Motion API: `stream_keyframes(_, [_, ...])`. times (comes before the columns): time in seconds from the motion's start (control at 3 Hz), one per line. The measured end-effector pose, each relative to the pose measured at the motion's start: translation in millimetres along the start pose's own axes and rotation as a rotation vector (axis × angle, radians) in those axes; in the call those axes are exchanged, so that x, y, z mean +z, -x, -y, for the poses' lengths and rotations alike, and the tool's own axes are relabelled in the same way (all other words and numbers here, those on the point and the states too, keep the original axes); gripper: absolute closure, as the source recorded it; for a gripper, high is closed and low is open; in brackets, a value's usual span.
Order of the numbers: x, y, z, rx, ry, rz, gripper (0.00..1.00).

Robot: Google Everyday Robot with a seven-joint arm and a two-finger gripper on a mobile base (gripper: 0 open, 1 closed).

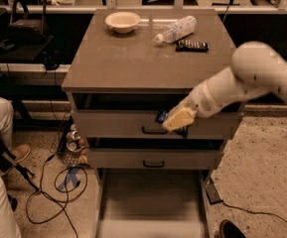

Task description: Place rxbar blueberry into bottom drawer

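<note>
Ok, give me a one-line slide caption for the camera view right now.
The gripper holds the rxbar blueberry in front of the top drawer, above the open bottom drawer.

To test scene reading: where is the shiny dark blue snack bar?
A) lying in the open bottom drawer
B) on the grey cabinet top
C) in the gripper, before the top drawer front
C: the gripper holds the shiny dark blue snack bar at the top drawer front.

The cabinet top carries a bowl at the back, a bottle on its side and a black bar just beside it. The gripper hangs below its front edge, clasping the blue bar.
</note>
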State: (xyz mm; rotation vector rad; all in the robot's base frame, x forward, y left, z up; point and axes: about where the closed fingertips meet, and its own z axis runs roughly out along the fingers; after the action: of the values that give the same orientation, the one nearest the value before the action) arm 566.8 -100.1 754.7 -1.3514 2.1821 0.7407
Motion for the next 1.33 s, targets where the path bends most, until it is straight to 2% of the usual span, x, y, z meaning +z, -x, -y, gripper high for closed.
stream_keyframes(0.33, [71.9, -50.7, -17.4, 0.174, 0.093, 0.133, 1.00])
stream_keyframes(0.67, [152.9, -100.1, -35.0, 0.367, 0.175, 0.218, 1.00])
stream_keyframes(1.0, [152.9, -100.1, -35.0, 0.367, 0.175, 0.218, 1.00])
stream_keyframes(1.33, [184.7, -136.2, -13.5, 0.426, 0.138, 0.235, 1.00])
